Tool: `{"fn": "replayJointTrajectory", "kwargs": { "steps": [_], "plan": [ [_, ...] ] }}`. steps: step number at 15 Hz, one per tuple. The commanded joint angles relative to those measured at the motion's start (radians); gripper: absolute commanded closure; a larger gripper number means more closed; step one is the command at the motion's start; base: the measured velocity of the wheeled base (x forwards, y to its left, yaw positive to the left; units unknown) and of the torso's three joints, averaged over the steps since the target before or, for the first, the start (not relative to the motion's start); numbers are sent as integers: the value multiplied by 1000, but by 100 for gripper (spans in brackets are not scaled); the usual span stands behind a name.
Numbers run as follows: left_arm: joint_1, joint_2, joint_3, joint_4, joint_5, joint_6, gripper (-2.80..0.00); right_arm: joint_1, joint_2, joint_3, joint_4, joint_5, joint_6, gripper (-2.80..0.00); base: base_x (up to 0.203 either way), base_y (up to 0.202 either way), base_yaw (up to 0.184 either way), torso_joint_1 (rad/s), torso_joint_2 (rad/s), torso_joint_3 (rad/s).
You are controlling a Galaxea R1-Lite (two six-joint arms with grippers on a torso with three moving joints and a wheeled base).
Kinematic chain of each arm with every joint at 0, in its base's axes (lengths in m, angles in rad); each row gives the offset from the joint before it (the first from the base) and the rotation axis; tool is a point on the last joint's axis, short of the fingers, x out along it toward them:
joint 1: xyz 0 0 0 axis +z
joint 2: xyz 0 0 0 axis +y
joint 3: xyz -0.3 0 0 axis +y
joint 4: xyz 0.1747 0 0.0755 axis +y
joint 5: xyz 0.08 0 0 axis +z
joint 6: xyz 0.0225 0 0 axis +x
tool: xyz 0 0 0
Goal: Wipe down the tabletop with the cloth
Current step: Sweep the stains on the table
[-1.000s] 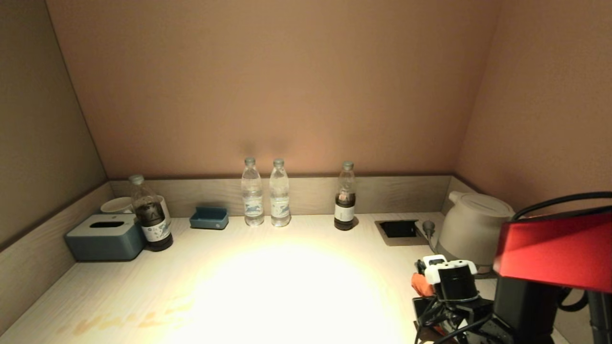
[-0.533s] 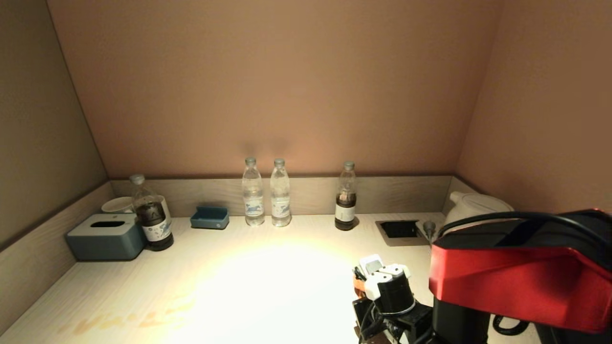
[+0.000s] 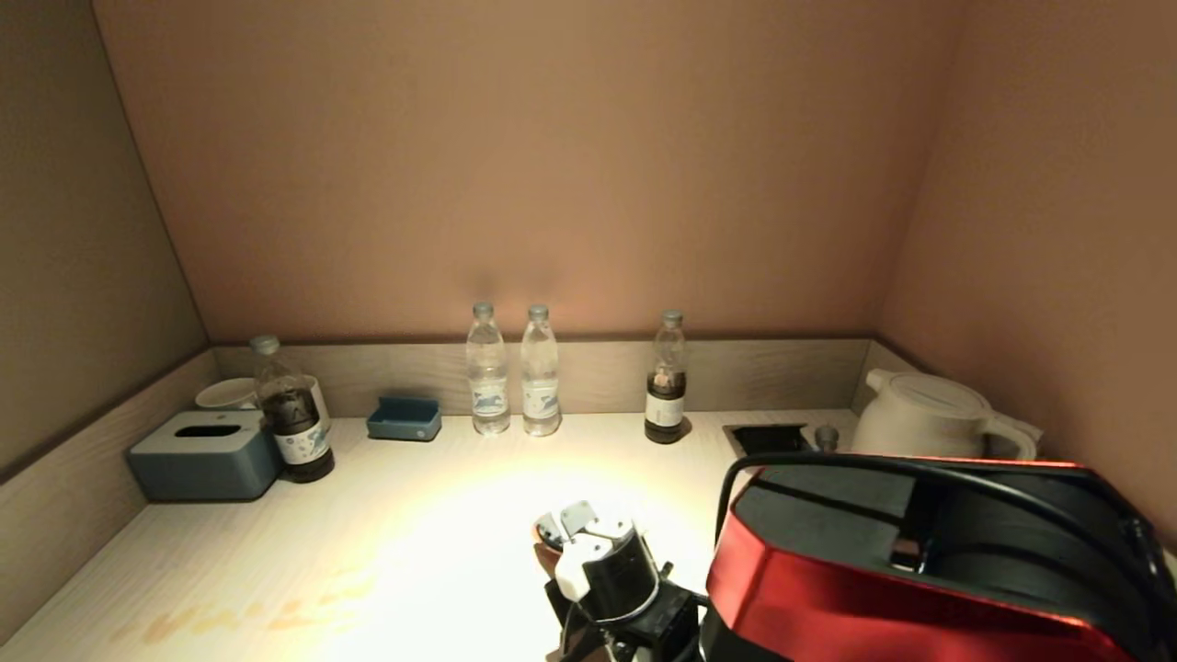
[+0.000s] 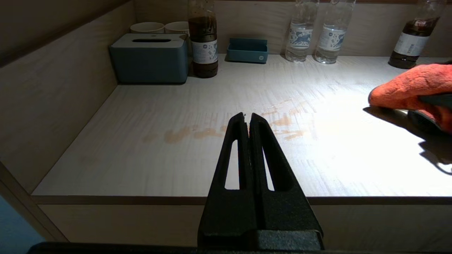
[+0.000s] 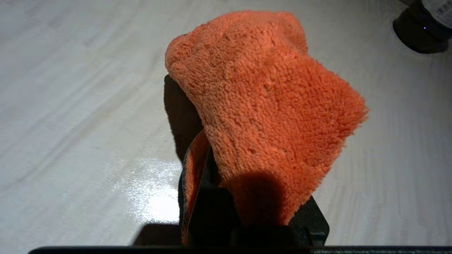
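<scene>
The orange cloth is clamped in my right gripper, which is shut on it low over the middle front of the pale wooden tabletop. Only a sliver of the cloth shows in the head view; it also shows in the left wrist view. Brown smears lie on the tabletop at the front left, to the left of the cloth, and show in the left wrist view. My left gripper is shut and empty, parked in front of the table's front edge.
Along the back wall stand two clear water bottles, a dark-liquid bottle, a blue tray, another dark bottle, a blue tissue box and cups. A white kettle and socket recess are at the back right.
My right arm has swept left with the cloth, from beside the kettle to the middle front of the table. The left gripper has not moved.
</scene>
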Motion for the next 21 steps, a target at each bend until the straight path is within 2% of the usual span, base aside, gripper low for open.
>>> {"fn": "replayJointTrajectory", "kwargs": {
  "steps": [1, 3, 8, 16, 19, 21],
  "plan": [
    [1, 0, 0, 0, 0, 0, 0, 63, 13, -115, 165, -3, -4, 0, 0, 0, 0, 0, 0, 0],
    [1, 0, 0, 0, 0, 0, 0, 82, 23, -139, 200, -4, -4, 0, 0, 0, 0, 0, 0, 0],
    [1, 0, 0, 0, 0, 0, 0, 172, 100, -363, 368, -1, -4, 0, 0, 0, 0, 0, 0, 0],
    [1, 0, 0, 0, 0, 0, 0, 235, 161, -644, 552, -2, 4, 0, 0, 0, 0, 0, 0, 0],
    [1, 0, 0, 0, 0, 0, 0, 239, 133, -642, 562, -4, 7, 0, 0, 0, 0, 0, 0, 0],
    [1, 0, 0, 0, 0, 0, 0, 237, 122, -590, 560, -4, 19, 0, 0, 0, 0, 0, 0, 0]
  ]
}}
